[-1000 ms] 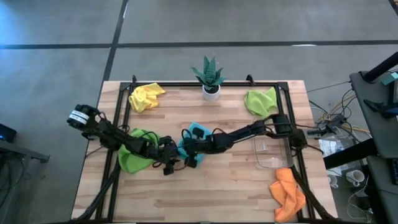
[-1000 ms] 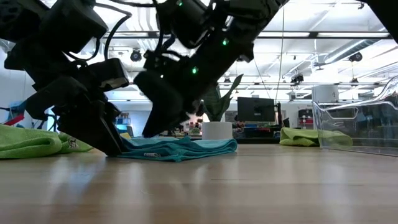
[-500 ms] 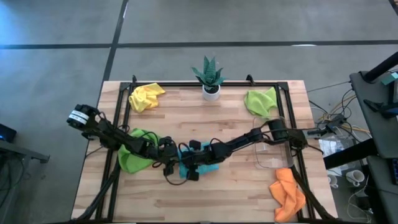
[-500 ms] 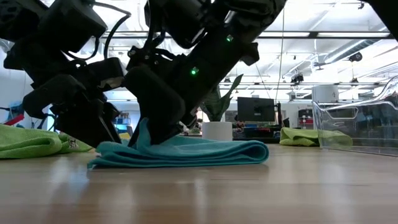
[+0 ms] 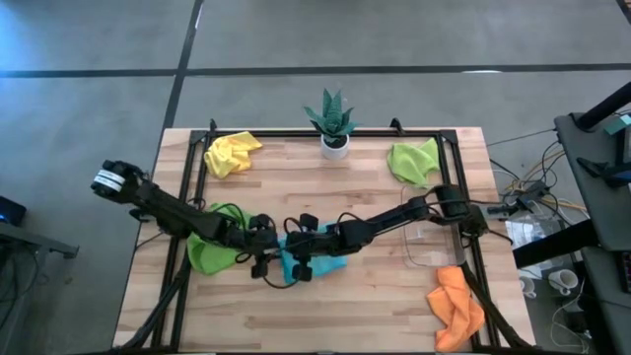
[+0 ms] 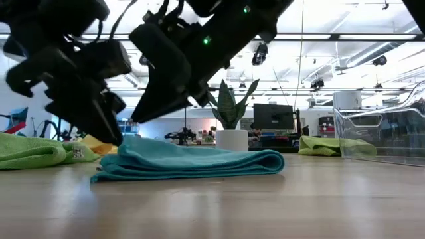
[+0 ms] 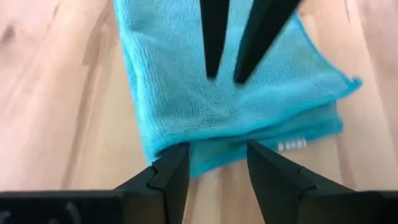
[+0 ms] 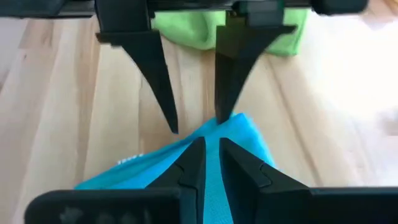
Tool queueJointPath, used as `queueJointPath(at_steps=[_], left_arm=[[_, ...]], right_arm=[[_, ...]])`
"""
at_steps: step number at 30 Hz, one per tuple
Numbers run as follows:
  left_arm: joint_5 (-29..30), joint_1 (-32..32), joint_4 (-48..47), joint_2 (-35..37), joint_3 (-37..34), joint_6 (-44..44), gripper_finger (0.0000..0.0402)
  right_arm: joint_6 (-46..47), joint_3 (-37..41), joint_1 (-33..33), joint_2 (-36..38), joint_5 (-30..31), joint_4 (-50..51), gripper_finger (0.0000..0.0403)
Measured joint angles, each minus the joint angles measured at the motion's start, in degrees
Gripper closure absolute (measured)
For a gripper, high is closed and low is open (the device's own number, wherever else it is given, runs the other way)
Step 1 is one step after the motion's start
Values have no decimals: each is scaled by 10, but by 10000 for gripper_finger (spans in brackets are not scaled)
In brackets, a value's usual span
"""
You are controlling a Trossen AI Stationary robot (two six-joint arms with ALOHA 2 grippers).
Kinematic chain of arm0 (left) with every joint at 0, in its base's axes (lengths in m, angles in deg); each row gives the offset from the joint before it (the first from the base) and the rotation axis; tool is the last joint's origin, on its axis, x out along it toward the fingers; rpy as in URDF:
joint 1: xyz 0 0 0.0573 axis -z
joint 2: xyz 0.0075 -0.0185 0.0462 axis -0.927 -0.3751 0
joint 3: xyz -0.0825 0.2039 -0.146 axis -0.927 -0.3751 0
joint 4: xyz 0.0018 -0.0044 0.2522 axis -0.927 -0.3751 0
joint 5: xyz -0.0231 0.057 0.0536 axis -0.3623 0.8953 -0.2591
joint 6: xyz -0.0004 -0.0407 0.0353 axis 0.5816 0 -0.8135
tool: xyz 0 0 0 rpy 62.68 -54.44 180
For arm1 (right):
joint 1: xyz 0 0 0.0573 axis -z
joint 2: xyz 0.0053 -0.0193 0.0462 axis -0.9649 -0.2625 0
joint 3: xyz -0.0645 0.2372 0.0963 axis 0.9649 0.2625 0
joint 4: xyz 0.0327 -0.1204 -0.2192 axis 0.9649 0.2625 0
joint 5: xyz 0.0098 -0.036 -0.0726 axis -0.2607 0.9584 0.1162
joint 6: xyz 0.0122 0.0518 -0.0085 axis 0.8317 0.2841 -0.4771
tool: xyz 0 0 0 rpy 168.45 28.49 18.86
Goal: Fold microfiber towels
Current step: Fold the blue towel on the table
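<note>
While the blue towel point(image 5: 314, 262) lies folded flat mid-worktop point(image 5: 375, 306), the left hand point(image 5: 264, 264) hangs over its left edge, fingers parted and empty; the right hand point(image 5: 301, 264) hangs above it, fingers nearly together, holding nothing; a green towel point(image 5: 207, 251) lies just left.

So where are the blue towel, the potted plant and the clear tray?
blue towel point(image 6: 192, 159), low view, its folded top layer.
potted plant point(image 5: 334, 144), high view, its white pot.
clear tray point(image 6: 378, 133), low view, its side wall.
</note>
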Motion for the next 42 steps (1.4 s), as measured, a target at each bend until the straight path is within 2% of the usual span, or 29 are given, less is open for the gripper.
queueJointPath(at_steps=[5,10,14,18,23,31,35,39,42], left_arm=[[0,0,-79,57,12,-8,258],[6,8,-83,77,13,-100,258],[28,-1,-89,48,15,-147,258],[38,-6,-93,-11,40,-212,258],[128,-8,-166,-74,97,-236,258],[67,-14,-177,-115,126,-219,260],[67,-16,-172,-117,128,-195,297],[67,-17,-173,-108,130,-178,378],[51,-17,-173,-95,138,-164,392]], right_arm=[[-1,4,-2,14,9,36,355],[10,20,-11,28,23,72,345],[18,27,-18,40,32,99,338],[35,29,-19,51,33,116,331],[39,29,-19,60,42,120,326],[40,29,-19,62,46,127,326],[40,29,-19,62,46,127,324],[43,34,-19,62,46,127,326],[52,40,-19,62,46,127,328]])
